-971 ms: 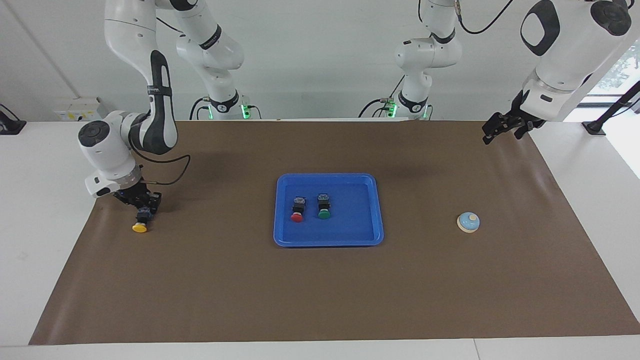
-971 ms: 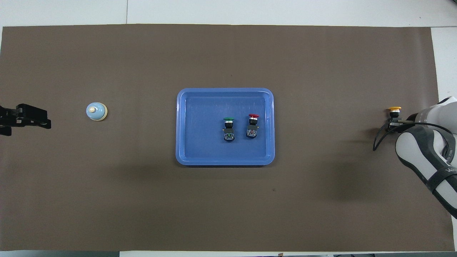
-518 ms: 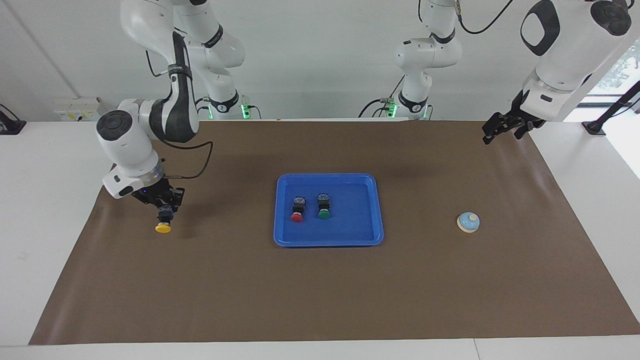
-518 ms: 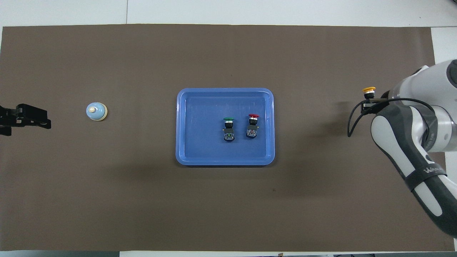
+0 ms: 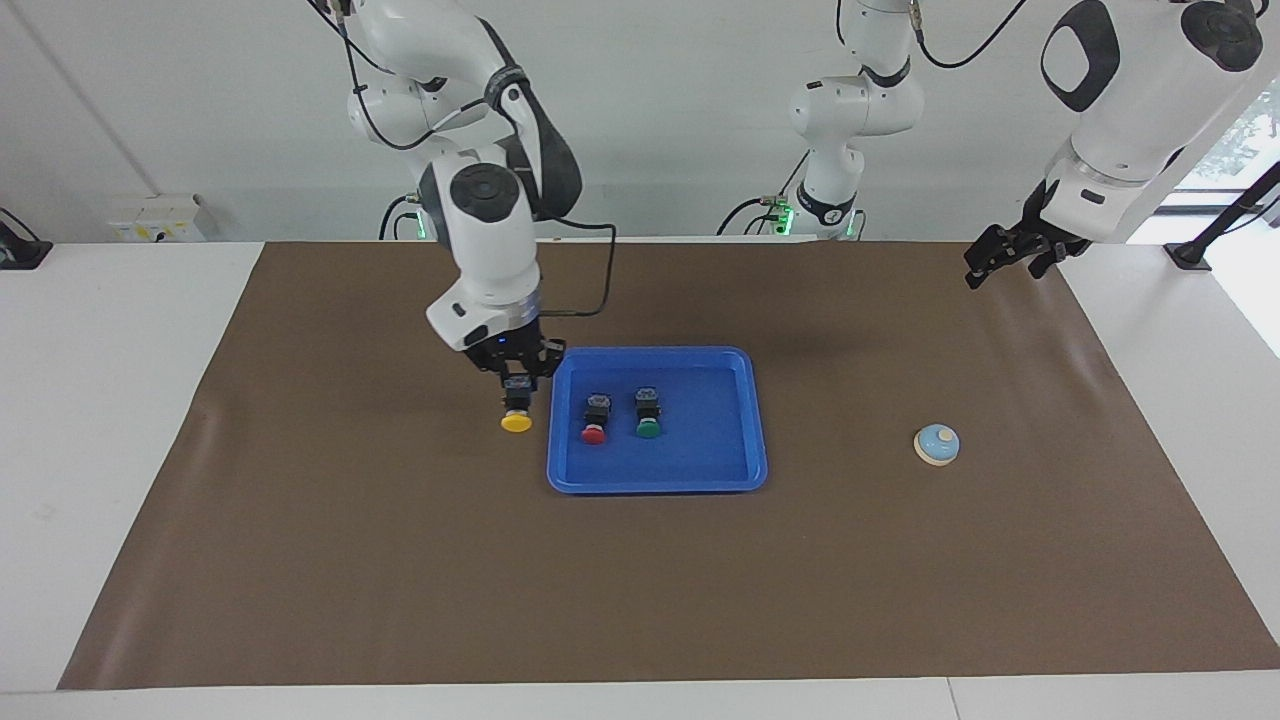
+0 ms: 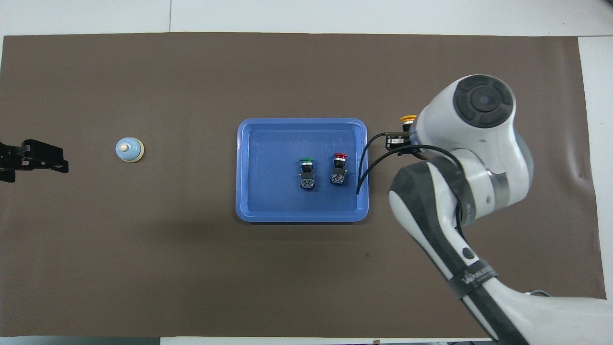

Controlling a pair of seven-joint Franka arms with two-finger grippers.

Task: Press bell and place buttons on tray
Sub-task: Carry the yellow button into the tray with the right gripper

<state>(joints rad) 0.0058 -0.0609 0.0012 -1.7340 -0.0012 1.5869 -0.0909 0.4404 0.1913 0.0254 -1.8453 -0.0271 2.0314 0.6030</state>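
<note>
My right gripper [image 5: 517,388] is shut on the black body of the yellow button [image 5: 516,421] [image 6: 408,118], cap pointing sideways. It hangs over the brown mat just beside the blue tray [image 5: 712,425] [image 6: 273,167], at the rim toward the right arm's end. The red button [image 5: 595,419] [image 6: 339,166] and the green button [image 5: 648,413] [image 6: 306,170] lie side by side inside the tray. The light-blue bell [image 5: 937,444] [image 6: 129,150] stands on the mat toward the left arm's end. My left gripper [image 5: 990,262] [image 6: 36,158] waits open and empty in the air, near the mat's edge at its own end.
The brown mat [image 5: 640,590] covers most of the white table. In the overhead view the right arm's wrist [image 6: 474,139] hides the mat beside the tray. A black cable [image 6: 366,158] from that wrist loops over the tray's rim.
The right arm has carried the yellow button from the mat's right-arm end across to the tray's edge. The left arm has not moved.
</note>
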